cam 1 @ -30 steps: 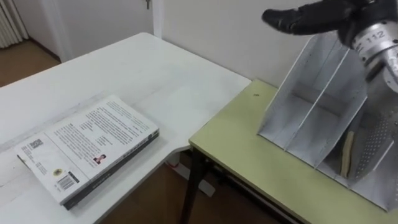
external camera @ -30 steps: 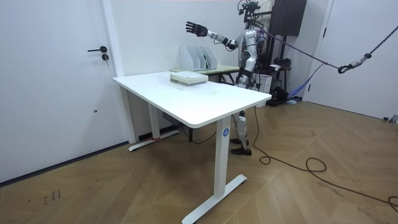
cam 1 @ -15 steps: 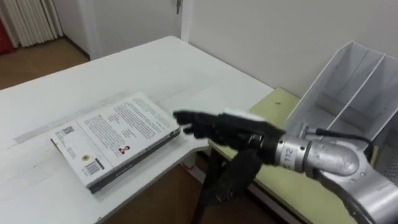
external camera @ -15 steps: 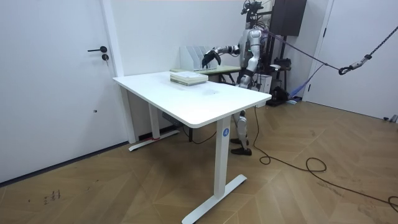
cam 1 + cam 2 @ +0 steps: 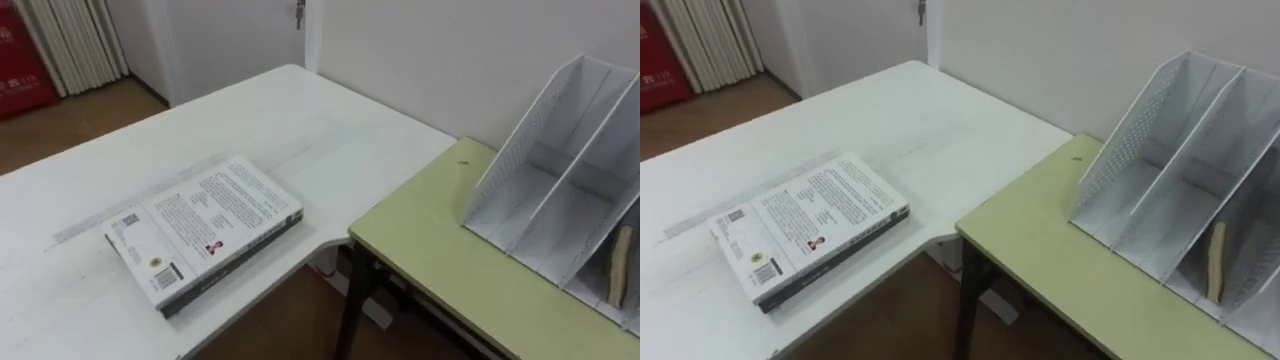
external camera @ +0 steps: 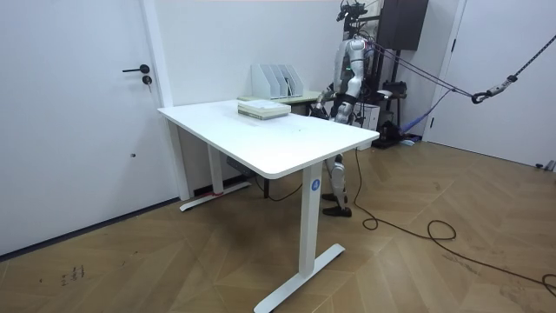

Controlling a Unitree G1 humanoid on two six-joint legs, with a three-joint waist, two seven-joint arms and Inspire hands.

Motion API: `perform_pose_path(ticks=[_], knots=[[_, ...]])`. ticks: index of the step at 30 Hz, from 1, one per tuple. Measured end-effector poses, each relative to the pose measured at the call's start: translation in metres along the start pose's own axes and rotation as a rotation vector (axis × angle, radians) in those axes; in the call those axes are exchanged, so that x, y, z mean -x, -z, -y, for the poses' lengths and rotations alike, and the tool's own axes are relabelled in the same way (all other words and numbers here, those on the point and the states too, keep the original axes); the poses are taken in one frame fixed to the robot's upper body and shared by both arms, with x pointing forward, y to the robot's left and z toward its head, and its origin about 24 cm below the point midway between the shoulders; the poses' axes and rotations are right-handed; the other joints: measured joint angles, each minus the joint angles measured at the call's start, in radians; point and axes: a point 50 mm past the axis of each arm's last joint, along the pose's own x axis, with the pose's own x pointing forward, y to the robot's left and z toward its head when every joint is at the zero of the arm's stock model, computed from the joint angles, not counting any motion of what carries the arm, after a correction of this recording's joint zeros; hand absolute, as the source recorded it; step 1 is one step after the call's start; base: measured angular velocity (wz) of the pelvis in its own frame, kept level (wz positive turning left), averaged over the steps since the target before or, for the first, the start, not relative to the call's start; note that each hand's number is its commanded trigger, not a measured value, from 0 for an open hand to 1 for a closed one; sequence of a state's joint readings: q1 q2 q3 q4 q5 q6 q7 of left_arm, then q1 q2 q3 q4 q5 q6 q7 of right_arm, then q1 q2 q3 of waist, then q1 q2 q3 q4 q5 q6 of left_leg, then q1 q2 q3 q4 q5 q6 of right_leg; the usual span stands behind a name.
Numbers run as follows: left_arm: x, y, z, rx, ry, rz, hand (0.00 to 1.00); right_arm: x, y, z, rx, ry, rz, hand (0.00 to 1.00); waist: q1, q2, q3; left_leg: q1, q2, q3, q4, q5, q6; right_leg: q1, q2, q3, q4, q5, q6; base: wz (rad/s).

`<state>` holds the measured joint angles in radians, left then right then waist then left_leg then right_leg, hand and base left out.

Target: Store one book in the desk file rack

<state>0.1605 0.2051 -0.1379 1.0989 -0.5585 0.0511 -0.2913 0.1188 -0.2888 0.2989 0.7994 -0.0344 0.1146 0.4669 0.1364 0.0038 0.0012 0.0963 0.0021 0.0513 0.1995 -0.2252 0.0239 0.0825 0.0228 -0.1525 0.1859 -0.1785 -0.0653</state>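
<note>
A thick book [image 5: 205, 232] with a white printed cover lies flat near the corner of the white table [image 5: 300, 120]; it is also the book [image 5: 810, 228] in the right eye view. The white mesh file rack [image 5: 570, 195] stands on the green desk [image 5: 450, 270], and a thin tan book [image 5: 1215, 260] stands upright in one of its slots. In the room view I stand beside the green desk, my right hand [image 6: 323, 103] low at the desk's edge and my left hand [image 6: 341, 106] by my hip.
The white table meets the green desk edge to edge. The wall runs close behind the rack [image 6: 278, 80]. A door [image 6: 78, 113] is on the room view's left, and wood floor lies under the tables.
My right arm, raised over the rack a second ago, swept down past the book and has dropped out of the eye views. The book has not moved; the camera shifted.
</note>
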Motion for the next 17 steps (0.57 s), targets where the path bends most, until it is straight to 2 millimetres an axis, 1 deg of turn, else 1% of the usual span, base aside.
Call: perform_pose_path(ticks=[1, 2, 4, 5, 7, 9, 11, 12, 13, 17], knots=[[0.001, 0.002, -0.002, 0.006, -0.013, 0.007, 0.00, -0.001, 0.012, 0.002, -0.085, 0.046, -0.012, 0.00, -0.006, 0.002, -0.0009, 0.000, 0.000, 0.000, 0.000, 0.001, 0.000, 0.000, 0.000, -0.001, 0.001, -0.002, -0.001, 0.00], [0.003, 0.005, -0.005, 0.017, -0.022, 0.008, 0.00, -0.001, 0.016, 0.002, -0.129, 0.065, -0.009, 0.00, -0.012, 0.000, -0.0010, 0.001, 0.001, 0.000, 0.000, 0.001, 0.000, 0.001, 0.000, -0.002, -0.003, -0.004, -0.002, 0.10], [0.007, 0.014, -0.014, 0.052, -0.059, -0.004, 0.00, 0.000, 0.038, 0.003, -0.298, 0.149, -0.025, 0.00, -0.046, -0.006, -0.0043, 0.004, 0.000, 0.001, 0.001, 0.002, -0.001, 0.013, -0.001, -0.021, -0.015, -0.007, -0.001, 0.29], [0.008, 0.016, -0.016, 0.059, -0.066, -0.007, 0.00, 0.001, 0.044, 0.004, -0.344, 0.173, -0.035, 0.00, -0.052, -0.007, -0.0041, 0.004, 0.000, 0.001, 0.001, 0.002, -0.001, 0.016, -0.002, -0.025, -0.018, -0.007, 0.000, 0.29], [0.012, 0.022, -0.022, 0.086, -0.095, -0.008, 0.00, 0.008, 0.067, 0.007, -0.501, 0.260, -0.083, 0.00, -0.064, -0.011, -0.0042, 0.003, -0.001, 0.002, 0.003, 0.001, -0.001, 0.021, -0.004, -0.035, -0.020, -0.008, 0.002, 0.15], [0.013, 0.023, -0.025, 0.097, -0.110, -0.005, 0.00, 0.010, 0.076, 0.006, -0.570, 0.296, -0.106, 0.00, -0.073, -0.012, -0.0027, 0.003, -0.001, 0.001, 0.003, 0.001, -0.001, 0.022, -0.004, -0.038, -0.020, -0.008, 0.002, 0.07], [0.015, 0.025, -0.027, 0.090, -0.118, -0.010, 0.00, 0.011, 0.078, 0.006, -0.600, 0.306, -0.110, 0.00, -0.081, -0.010, -0.0005, 0.003, -0.001, 0.000, 0.005, 0.001, -0.001, 0.024, -0.004, -0.041, -0.021, -0.008, 0.002, 0.04], [0.014, 0.022, -0.026, 0.069, -0.117, -0.008, 0.00, 0.012, 0.083, 0.004, -0.620, 0.311, -0.123, 0.00, -0.084, -0.009, -0.0001, 0.003, -0.003, -0.001, 0.007, 0.001, -0.001, 0.024, -0.004, -0.042, -0.020, -0.008, 0.002, 0.04], [0.014, 0.021, -0.027, 0.043, -0.120, -0.015, 0.00, 0.012, 0.084, 0.004, -0.630, 0.319, -0.126, 0.00, -0.086, -0.008, 0.0005, 0.002, -0.009, -0.004, 0.008, 0.001, -0.001, 0.024, -0.005, -0.040, -0.019, -0.009, 0.003, 0.05], [0.014, 0.017, -0.028, -0.001, -0.126, -0.016, 0.00, 0.013, 0.088, 0.001, -0.674, 0.341, -0.123, 0.00, -0.090, -0.007, 0.0003, 0.000, -0.009, -0.003, 0.013, 0.001, -0.001, 0.023, -0.005, -0.037, -0.017, -0.011, 0.004, 0.01]])
